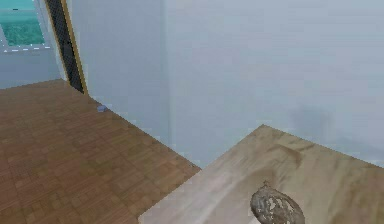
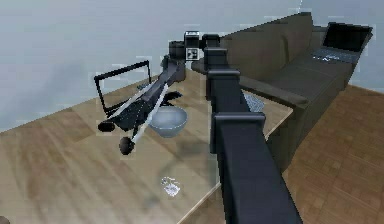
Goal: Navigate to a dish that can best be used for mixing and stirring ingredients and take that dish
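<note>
Your pale bowl (image 2: 168, 123) sits on the tabletop (image 2: 60, 170) just beside the claw (image 2: 120, 135), on the side toward the dark arm bar (image 2: 235, 150), with the claw's fingers slanting down past the bowl's rim, and you cannot tell whether they hold anything.
</note>
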You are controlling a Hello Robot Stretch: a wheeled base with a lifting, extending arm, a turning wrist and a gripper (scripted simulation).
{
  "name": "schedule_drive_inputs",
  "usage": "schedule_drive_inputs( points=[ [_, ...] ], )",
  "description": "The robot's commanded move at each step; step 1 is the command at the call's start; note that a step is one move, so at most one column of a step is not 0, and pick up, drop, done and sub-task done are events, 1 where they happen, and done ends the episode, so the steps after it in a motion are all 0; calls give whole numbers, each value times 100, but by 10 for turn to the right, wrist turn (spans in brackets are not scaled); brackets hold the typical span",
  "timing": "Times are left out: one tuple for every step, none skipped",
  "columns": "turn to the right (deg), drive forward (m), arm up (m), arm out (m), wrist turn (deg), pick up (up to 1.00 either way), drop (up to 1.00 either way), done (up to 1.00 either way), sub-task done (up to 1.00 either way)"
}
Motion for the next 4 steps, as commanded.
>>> schedule_drive_inputs(
  points=[
    [0,0,0,0,450,0,0,0,0],
    [0,0,0,0,450,0,0,0,0],
    [0,0,0,0,300,0,0,0,0],
    [0,0,-22,0,0,0,0,0,0]
  ],
)
